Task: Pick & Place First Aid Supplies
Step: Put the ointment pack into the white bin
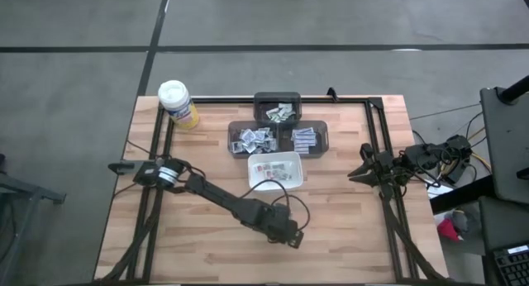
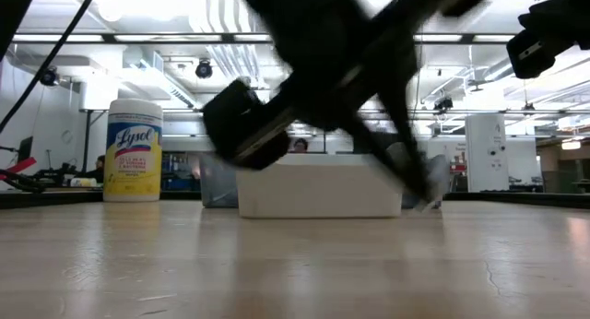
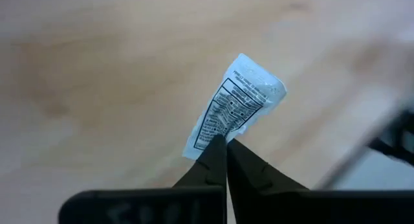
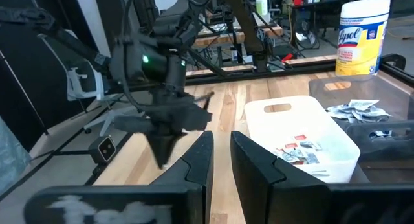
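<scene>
My left gripper [image 3: 224, 141] is shut on one first aid packet [image 3: 239, 98], white and bluish with black print. In the high view this gripper [image 1: 289, 235] is over the wooden table, near of the white dish [image 1: 251, 166]. The dish holds a few more packets [image 1: 266, 169]. Other packets lie in three dark bins [image 1: 277, 110] behind it. My right gripper [image 1: 357, 172] waits at the table's right edge, its fingers a little apart with nothing between them. My left gripper pinches the packet's near short end [image 3: 217, 130] between its two fingertips. The fingers slant down at it from the table's left. The packet sticks out beyond the tips, lengthwise with the fingers. Its far end is clear of the table.
A yellow canister with a white lid [image 1: 176, 102] stands at the far left corner. The dark bins [image 1: 306, 139] sit in a cluster behind the dish. A black frame rail [image 1: 273, 97] runs along the table's far edge. Bare wood lies near and left of the dish.
</scene>
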`<state>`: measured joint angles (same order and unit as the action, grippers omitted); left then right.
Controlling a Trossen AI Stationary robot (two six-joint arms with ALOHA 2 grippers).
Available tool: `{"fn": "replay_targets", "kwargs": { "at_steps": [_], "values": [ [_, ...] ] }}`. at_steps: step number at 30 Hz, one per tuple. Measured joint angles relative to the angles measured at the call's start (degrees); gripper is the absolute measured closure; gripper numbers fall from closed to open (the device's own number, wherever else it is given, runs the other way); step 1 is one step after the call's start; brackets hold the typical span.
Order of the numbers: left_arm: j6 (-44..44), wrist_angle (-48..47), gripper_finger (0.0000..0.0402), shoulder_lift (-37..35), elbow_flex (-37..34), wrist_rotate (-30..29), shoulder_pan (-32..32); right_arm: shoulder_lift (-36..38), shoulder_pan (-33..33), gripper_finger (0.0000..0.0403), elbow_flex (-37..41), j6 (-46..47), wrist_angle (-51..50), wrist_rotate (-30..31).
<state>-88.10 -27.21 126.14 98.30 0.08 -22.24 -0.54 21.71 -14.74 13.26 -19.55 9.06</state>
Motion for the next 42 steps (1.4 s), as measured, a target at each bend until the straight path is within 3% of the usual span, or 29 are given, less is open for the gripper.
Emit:
{"fn": "replay_targets", "kwargs": {
  "at_steps": [3,8,12,19,21,24,28,32,37,42],
  "values": [
    [7.05,5.60,0.0401,-0.56,1.24,0.32,0.00,0.00,0.02,0.0351,0.00,0.00,0.02,0.00],
    [22.65,23.65,0.0401,-1.75,2.32,-0.76,0.33,0.02,0.00,0.0351,0.00,0.00,0.03,0.00],
    [31.32,32.24,0.0401,-2.85,2.32,-9.36,0.98,0.00,0.00,0.0351,0.00,0.00,0.04,0.00],
    [36.03,27.66,0.0401,-7.15,2.28,-30.13,2.79,-0.02,0.00,0.0351,0.00,0.02,0.04,-0.02],
    [36.02,21.30,0.0401,-8.73,2.28,-35.24,3.38,0.00,0.00,0.0351,0.00,0.02,0.04,-0.02],
    [35.42,11.24,0.0401,-11.11,2.25,-38.30,5.02,-0.01,0.00,0.0351,0.00,0.02,0.04,-0.03],
    [33.61,-3.46,0.0401,-13.21,3.68,-36.93,8.33,-0.06,-0.01,0.0351,0.00,0.02,0.06,0.02],
    [35.06,-16.68,0.0401,-13.52,6.88,-31.27,12.59,0.00,0.00,0.0351,0.00,-0.23,0.16,0.11],
    [40.52,-25.94,0.0401,-13.59,8.87,-22.77,18.21,0.02,0.02,0.0351,0.00,-0.42,0.19,0.25],
    [45.69,-28.95,0.0401,-13.59,8.40,-16.90,21.87,0.02,0.02,0.0351,0.00,-0.37,0.53,1.83]
  ]
}}
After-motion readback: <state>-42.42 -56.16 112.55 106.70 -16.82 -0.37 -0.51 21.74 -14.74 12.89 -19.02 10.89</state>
